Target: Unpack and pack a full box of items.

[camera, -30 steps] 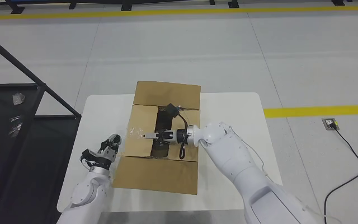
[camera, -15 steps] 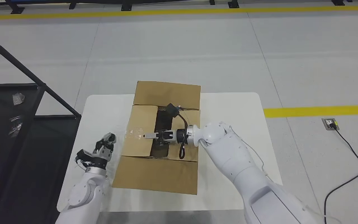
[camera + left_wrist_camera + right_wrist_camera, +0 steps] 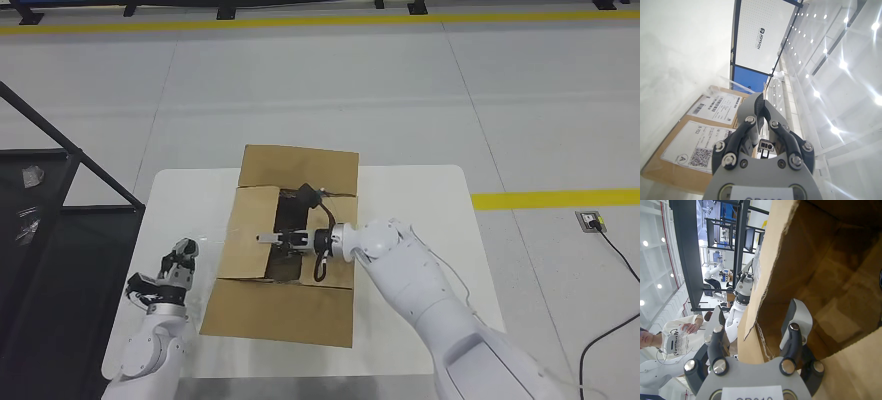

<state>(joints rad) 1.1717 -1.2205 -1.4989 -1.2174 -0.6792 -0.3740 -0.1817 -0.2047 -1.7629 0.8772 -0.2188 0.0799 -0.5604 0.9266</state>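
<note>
The cardboard box (image 3: 282,312) stands at the middle of the white tabletop (image 3: 420,190), its far and near flaps folded outward and lying flat. The left flap (image 3: 250,235) and the right flap partly cover the top, leaving a dark opening between them. The contents cannot be made out in that shadow. The right pincer (image 3: 270,240) reaches in from the right and sits at the opening. In the right wrist view, the right pincer (image 3: 757,306) is spread with one finger on either side of the torn edge of the left flap (image 3: 768,275), released and not clamped on the card. The left pincer (image 3: 170,272) hangs over the tabletop just beside the box's left near corner, apart from it. In its own wrist view, the left pincer (image 3: 761,106) points upward with its fingertips pressed together on a strip of clear tape, and the labelled side of the box (image 3: 696,132) lies alongside. Judgement: the work is at the opening stage. Two flaps are laid back. The left flap remains to be folded clear, the unpacking of items is not yet begun, and the whole repacking and closing is left.
</note>
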